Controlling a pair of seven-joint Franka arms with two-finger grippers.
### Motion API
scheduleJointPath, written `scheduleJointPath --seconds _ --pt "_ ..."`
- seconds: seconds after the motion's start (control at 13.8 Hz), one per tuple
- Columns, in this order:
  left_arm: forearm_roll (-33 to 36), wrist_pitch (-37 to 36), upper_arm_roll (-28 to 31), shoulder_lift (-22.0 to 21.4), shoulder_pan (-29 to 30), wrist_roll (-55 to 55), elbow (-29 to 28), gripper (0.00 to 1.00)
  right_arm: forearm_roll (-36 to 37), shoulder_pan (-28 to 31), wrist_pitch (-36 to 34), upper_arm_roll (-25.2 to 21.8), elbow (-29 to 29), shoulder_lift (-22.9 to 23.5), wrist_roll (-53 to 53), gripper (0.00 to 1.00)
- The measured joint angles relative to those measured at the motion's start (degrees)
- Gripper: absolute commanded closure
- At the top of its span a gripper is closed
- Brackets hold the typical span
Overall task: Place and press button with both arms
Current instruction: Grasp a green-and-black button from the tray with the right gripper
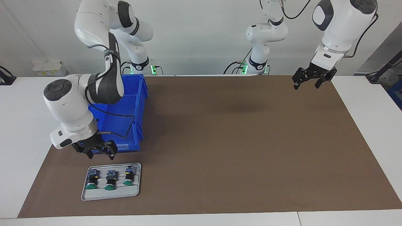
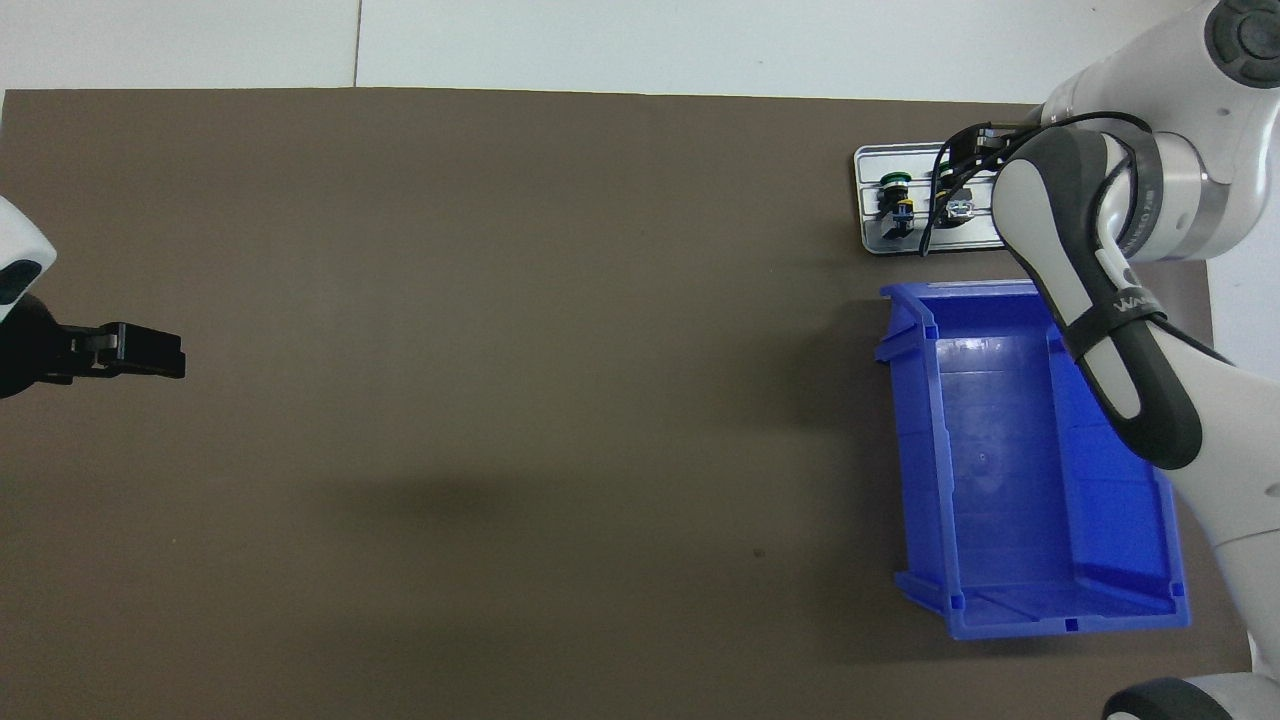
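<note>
Just round green-capped buttons (image 1: 110,179), flat grey tray (image 1: 94,194), boxy blue bin (image 1: 138,103)

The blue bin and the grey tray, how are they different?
The blue bin is big with tall walls and looks empty; the grey tray is small, flat and holds three green-capped buttons. The bin sits nearer the robots than the tray. Both rest on the brown mat.

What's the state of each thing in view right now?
left tool: open, empty, raised over the mat's left-arm end; arm waits.
right tool: open, empty, in the air by the tray, touching no button.
buttons: three, lying in a row on the tray, green caps pointing away from the robots.
tray: flat on the mat, farther from the robots than the bin.
blue bin: upright, empty.
</note>
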State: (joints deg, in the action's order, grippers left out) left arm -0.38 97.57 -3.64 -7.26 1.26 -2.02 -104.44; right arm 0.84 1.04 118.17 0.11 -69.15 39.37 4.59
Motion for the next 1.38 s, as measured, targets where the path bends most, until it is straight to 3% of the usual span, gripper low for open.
scheduleJointPath --seconds 0.51,1.38 --pt "0.02 0.0 0.0 0.0 0.0 0.0 0.0 0.0 0.0 0.72 5.1 1.6 2.89 7.23 -0.3 0.15" --pt "0.05 0.0 0.0 0.0 0.0 0.0 0.0 0.0 0.01 1.44 10.26 1.62 1.43 8.45 -1.49 0.17"
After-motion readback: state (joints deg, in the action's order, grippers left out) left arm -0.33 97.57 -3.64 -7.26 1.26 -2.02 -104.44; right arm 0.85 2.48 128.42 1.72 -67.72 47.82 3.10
